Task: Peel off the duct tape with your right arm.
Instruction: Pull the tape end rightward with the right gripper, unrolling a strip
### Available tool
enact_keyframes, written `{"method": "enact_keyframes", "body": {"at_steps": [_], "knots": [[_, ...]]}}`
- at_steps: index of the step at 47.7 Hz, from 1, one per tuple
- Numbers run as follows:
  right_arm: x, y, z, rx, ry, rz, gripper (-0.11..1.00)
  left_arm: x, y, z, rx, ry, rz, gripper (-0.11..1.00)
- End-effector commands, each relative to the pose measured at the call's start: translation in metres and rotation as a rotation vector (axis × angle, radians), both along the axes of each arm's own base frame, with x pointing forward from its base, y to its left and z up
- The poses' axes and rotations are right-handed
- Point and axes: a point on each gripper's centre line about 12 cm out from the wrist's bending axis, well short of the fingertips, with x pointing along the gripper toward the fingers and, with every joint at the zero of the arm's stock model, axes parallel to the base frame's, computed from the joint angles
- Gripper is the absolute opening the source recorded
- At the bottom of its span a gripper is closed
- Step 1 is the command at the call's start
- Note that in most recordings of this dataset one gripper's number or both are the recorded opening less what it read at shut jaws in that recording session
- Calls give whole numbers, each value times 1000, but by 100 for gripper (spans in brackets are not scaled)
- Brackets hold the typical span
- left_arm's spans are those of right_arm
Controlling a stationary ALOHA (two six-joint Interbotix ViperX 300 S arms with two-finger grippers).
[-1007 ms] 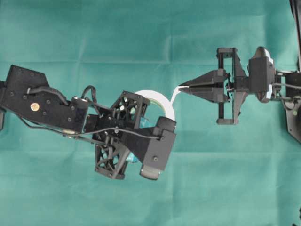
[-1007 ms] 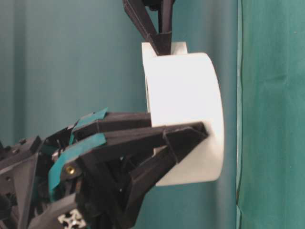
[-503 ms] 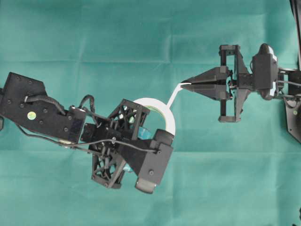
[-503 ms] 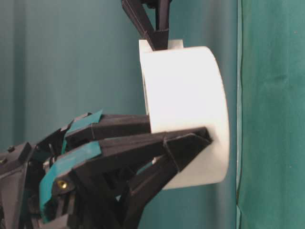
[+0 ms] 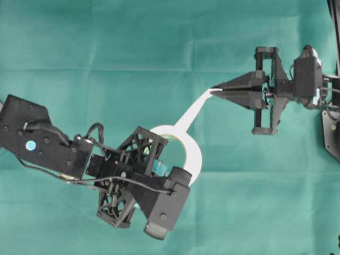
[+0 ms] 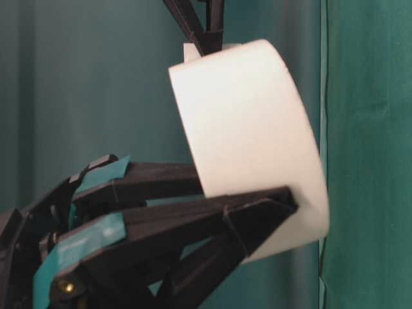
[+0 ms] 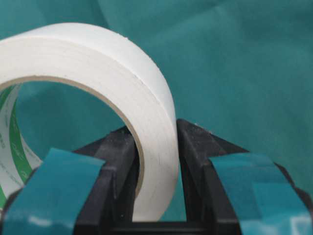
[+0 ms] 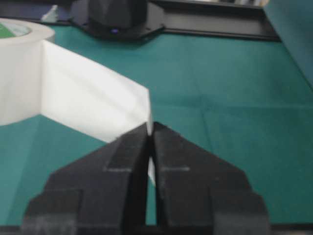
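Note:
The duct tape (image 5: 192, 151) is a white roll with a greenish core, held above the green cloth. My left gripper (image 5: 178, 159) is shut on the roll's wall; in the left wrist view (image 7: 156, 142) its teal-patched fingers (image 7: 117, 161) clamp the white band (image 7: 156, 161). A white strip (image 5: 192, 109) runs taut from the roll up to my right gripper (image 5: 215, 91), which is shut on the strip's end. In the right wrist view the strip (image 8: 93, 100) enters the closed pointed fingers (image 8: 122, 161). The roll (image 6: 251, 141) fills the table-level view.
Green cloth (image 5: 159, 42) covers the table. The right arm's base (image 5: 332, 133) sits at the right edge. A black arm base (image 8: 117, 17) stands behind the roll in the right wrist view.
My right gripper has moved right and up with the tab; my left gripper has moved down-left with the roll. The peeled strip has grown much longer.

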Motion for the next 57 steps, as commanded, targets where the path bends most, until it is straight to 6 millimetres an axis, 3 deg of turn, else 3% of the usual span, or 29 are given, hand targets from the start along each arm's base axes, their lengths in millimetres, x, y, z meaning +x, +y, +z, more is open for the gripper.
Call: {"method": "enact_keyframes", "body": {"at_steps": [1,16,38,57], "knots": [[-5,-12,9,0,-36,-45,-10,-10,-20,23,-26,-53,-47,21],[-17,-14,10,-2,-48,-61,-10,-12,-29,29,-32,-72,-68,21],[-19,-16,7,-1,-37,-67,-10,-13,-49,45,-8,-157,-188,21],[-22,-19,3,2,-27,-81,-10,-13,-55,51,-14,-195,-208,21]]}}
